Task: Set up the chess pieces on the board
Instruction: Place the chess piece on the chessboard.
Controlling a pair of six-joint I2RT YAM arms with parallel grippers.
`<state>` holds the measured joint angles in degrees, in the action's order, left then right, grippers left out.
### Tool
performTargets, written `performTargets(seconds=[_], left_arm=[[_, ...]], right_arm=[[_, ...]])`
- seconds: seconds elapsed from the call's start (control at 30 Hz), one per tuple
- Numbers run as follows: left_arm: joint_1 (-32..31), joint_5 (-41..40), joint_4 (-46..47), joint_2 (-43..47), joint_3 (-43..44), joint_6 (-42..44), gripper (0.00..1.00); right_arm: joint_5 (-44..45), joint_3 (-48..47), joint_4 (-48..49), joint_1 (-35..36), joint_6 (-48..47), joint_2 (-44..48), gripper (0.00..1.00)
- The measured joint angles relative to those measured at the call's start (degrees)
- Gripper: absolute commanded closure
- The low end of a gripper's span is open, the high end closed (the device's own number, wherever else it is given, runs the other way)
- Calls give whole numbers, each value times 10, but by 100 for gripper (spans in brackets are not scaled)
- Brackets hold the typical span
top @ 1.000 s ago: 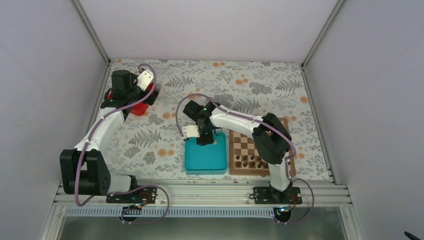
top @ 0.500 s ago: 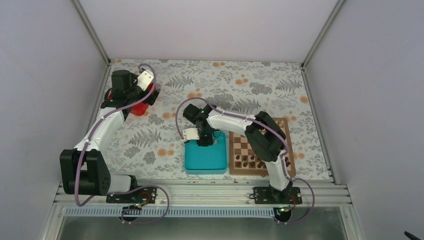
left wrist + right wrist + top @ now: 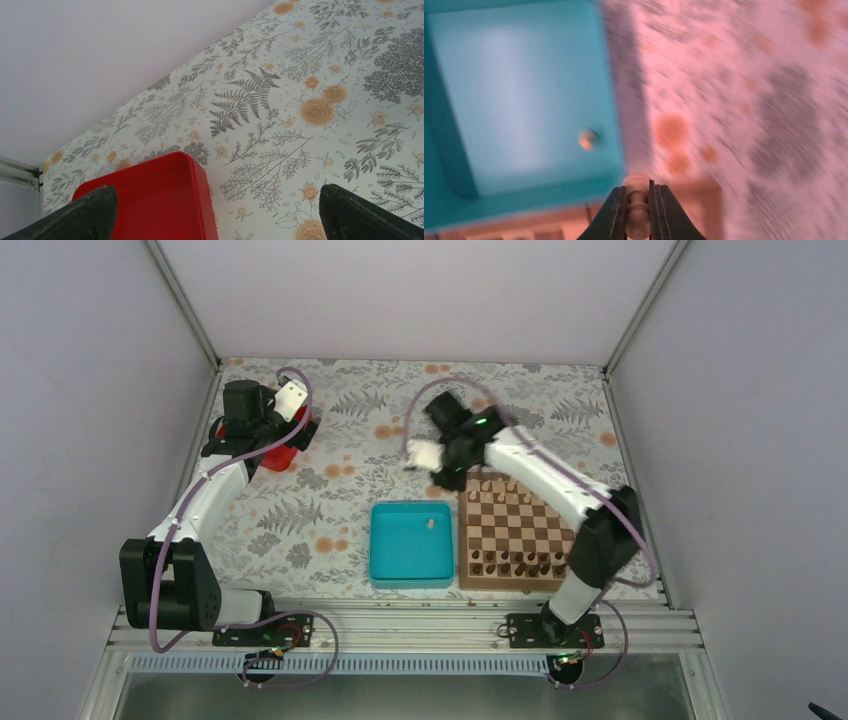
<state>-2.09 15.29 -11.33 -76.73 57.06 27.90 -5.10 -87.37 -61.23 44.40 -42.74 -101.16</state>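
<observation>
Left wrist view: your left pincer (image 3: 216, 196) is hanging released above the red tray (image 3: 150, 195) near the bench's far-left corner. A loose chessman (image 3: 431, 524) is lying in the teal tray (image 3: 377, 540). Your right pincer (image 3: 639, 200) is clenching a chess piece (image 3: 637, 182) mid-bench beside the board (image 3: 515, 530). The blurring suggests speed, so it is risking slipping out.

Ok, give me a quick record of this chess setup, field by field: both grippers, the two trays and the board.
right gripper: shut on a pale chess piece, held in the air; wrist view blurred
left gripper: open, empty, above the red tray
teal tray: one pale piece lying inside
board: dark pieces along the near rows, a few pale pieces toward the far edge
</observation>
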Motion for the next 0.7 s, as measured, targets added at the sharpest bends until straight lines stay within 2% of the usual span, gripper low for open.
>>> performTargets(seconds=[0.13, 0.17, 0.4, 0.53, 0.7], left_arm=[[0, 0, 0, 0, 0, 0, 0], [0, 0, 0, 0, 0, 0, 0], [0, 0, 0, 0, 0, 0, 0], [0, 3, 0, 0, 0, 0, 0], [0, 5, 0, 0, 0, 0, 0]], right_arm=[[9, 1, -19, -133, -3, 101, 94], [13, 6, -20, -184, -6, 122, 94], [16, 91, -28, -427, -55, 168, 93], [4, 161, -24, -504, -84, 168, 92], [-14, 213, -12, -529, -103, 167, 92]])
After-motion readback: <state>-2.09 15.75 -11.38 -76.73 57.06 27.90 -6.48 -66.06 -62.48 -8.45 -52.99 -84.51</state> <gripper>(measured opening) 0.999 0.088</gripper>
